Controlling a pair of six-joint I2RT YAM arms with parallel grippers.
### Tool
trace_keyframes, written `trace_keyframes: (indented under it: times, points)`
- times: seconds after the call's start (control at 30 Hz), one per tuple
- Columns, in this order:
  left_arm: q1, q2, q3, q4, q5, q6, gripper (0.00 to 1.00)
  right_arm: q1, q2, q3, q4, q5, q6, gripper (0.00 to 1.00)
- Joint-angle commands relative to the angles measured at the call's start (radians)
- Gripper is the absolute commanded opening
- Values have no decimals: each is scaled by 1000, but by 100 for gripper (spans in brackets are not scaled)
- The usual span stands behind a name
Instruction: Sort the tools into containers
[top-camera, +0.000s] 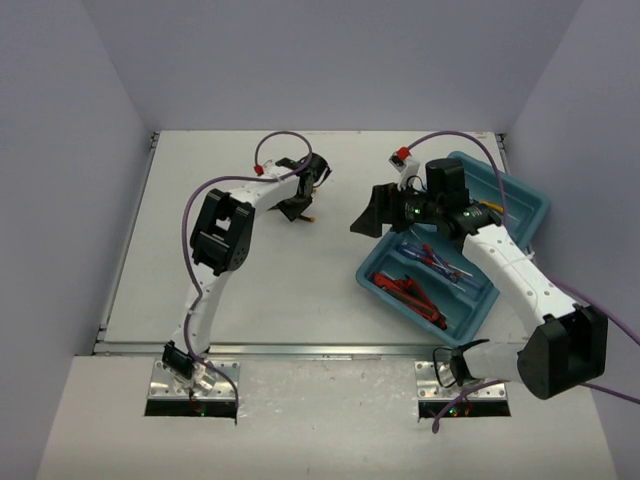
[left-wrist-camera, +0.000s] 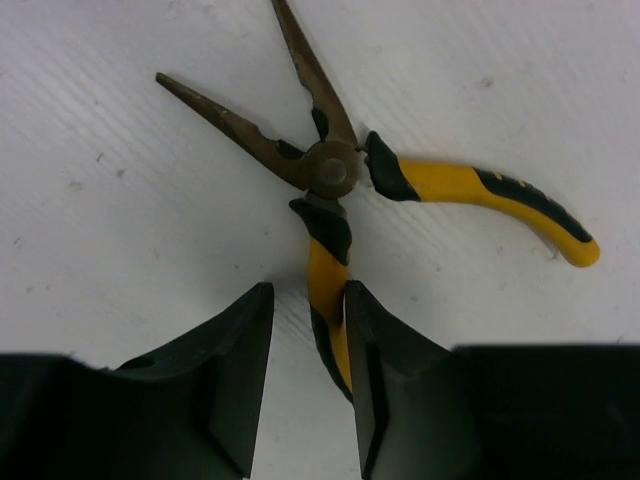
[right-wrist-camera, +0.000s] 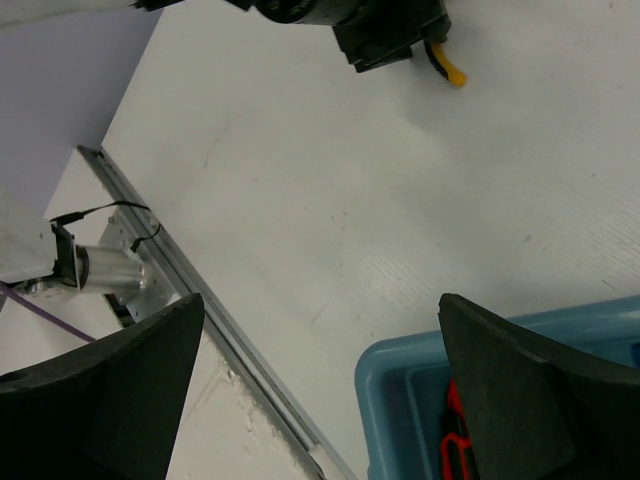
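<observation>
Yellow-handled pliers (left-wrist-camera: 330, 170) lie spread open on the white table, also just visible in the top view (top-camera: 311, 217). My left gripper (left-wrist-camera: 308, 292) is down at the table and open, with one yellow handle between its fingers; the handle touches the right finger (left-wrist-camera: 385, 350), and a gap remains on the left. My right gripper (top-camera: 372, 215) is wide open and empty, hovering just left of the teal tray (top-camera: 520, 185). The tray holds red-handled tools (top-camera: 410, 292) and blue screwdrivers (top-camera: 432, 256). In the right wrist view, the tray corner (right-wrist-camera: 400, 365) and a red handle (right-wrist-camera: 452, 420) show.
A metal rail (top-camera: 300, 350) runs along the table's near edge, also visible in the right wrist view (right-wrist-camera: 180, 275). Grey walls stand on three sides. A purple cable (top-camera: 285, 137) loops over the left arm. A yellow-handled tool (top-camera: 492, 208) lies in the tray's far compartment.
</observation>
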Motion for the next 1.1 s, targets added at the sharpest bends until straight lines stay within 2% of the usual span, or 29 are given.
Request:
trace_keyframes:
  times: [0.0, 0.17, 0.2, 0.23, 0.3, 0.43, 0.47, 0.53, 0.57, 0.63, 0.67, 0.7, 0.77, 0.8, 0.9, 1.0, 1.07]
  points:
    - [11, 47, 83, 4, 34, -10, 33, 13, -14, 20, 77, -33, 18, 99]
    - [23, 115, 104, -45, 23, -15, 32, 14, -31, 7, 94, -52, 18, 98]
    - [27, 119, 101, -49, 30, -12, 24, 15, -32, 5, 96, -57, 19, 98]
    - [31, 121, 94, -48, 41, -8, 11, 16, -33, 3, 99, -60, 19, 98]
    - [34, 113, 63, -48, 56, 0, 1, 16, -34, -1, 104, -63, 17, 98]
    - [33, 30, -56, 15, 58, 68, 0, 16, -24, -2, 132, -89, 27, 99]
    - [29, -24, -85, 34, 43, 96, 0, 15, -22, -5, 152, -151, 51, 99]
    - [23, -127, -232, 149, 20, 146, 0, 11, -17, -12, 241, -242, 143, 99]
    - [20, -180, -243, 159, 18, 168, 0, 11, -7, -10, 271, -249, 184, 99]
    - [14, -367, -438, 324, -10, 252, 0, 7, 29, 11, 353, -384, 236, 99]
    - [13, -390, -487, 333, -23, 261, 0, 5, 33, 11, 365, -392, 242, 99]
    - [8, -482, -557, 403, -36, 302, 0, 5, 57, 27, 357, -390, 244, 99]
    - [-3, -649, -744, 627, -27, 405, 0, 6, 112, 105, 281, -326, 226, 99]
    - [-7, -715, -790, 683, -22, 448, 0, 7, 123, 128, 233, -285, 206, 99]
    - [-17, -928, -1041, 990, 118, 594, 0, 17, 242, 276, 101, -191, 145, 99]
    - [-39, -1071, -1149, 1121, 200, 693, 0, 34, 322, 404, -5, -144, 107, 98]
    - [-50, -1139, -1233, 1215, 247, 745, 0, 43, 421, 552, -108, -129, 102, 93]
